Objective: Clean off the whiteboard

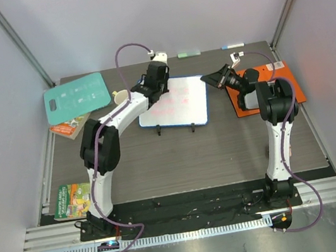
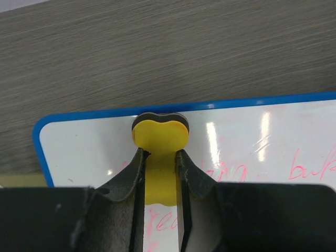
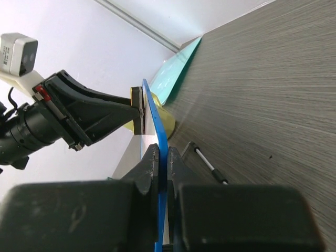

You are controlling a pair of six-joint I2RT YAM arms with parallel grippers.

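From above, the left hand [image 1: 159, 84] covers the whiteboard's [image 1: 180, 105] far-left corner, and the red writing [image 2: 231, 172] is too faint to read. The right wrist view shows the board edge-on only. The left arm reaches forward and rightward across the surface [image 1: 223, 149] to that corner. The right arm stands upright with its elbow bent and its wrist turned left toward the board's right edge. The left hand is clenched on a yellow eraser [image 2: 159, 134], whose dark felt presses the board just inside the blue frame [image 2: 79, 115]. The right hand [image 3: 161, 153] is clamped on that frame's edge. The board sits mid-surface, with two black feet [image 1: 159, 130] at its near edge.
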